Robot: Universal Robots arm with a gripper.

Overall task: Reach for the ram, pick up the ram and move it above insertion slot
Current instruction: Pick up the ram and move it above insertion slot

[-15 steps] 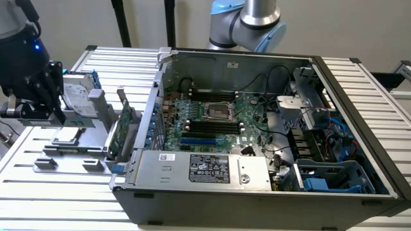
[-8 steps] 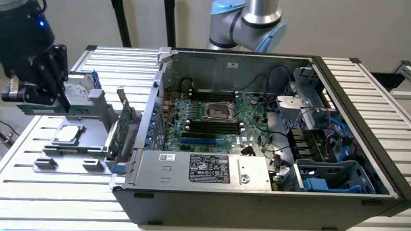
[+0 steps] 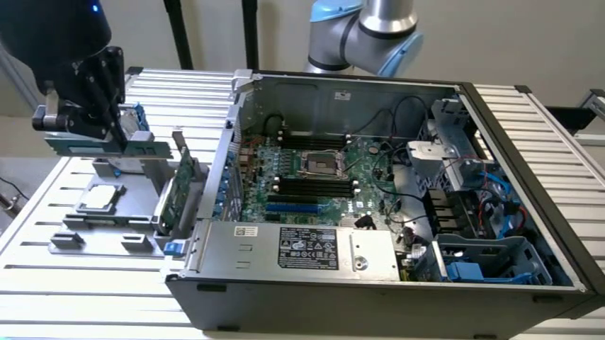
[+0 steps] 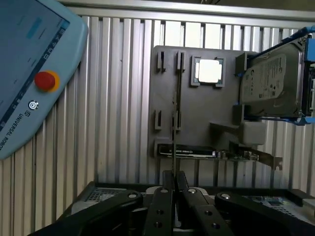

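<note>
The gripper [image 4: 173, 179] has its jaws closed together on the ram [image 4: 174, 129], a thin stick seen edge-on, held above the grey fixture [image 4: 197, 113] that rests on the slatted tabletop [image 4: 123, 98]. On that fixture sit a processor [image 4: 209, 71], a hard drive [image 4: 269, 86] with blue rails and an expansion card [image 4: 216, 154]. The open computer case [image 3: 378, 212] stands beside it, toward the exterior view's right

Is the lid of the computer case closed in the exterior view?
No, the computer case is open, so the motherboard and the power supply inside it are plainly seen.
</note>
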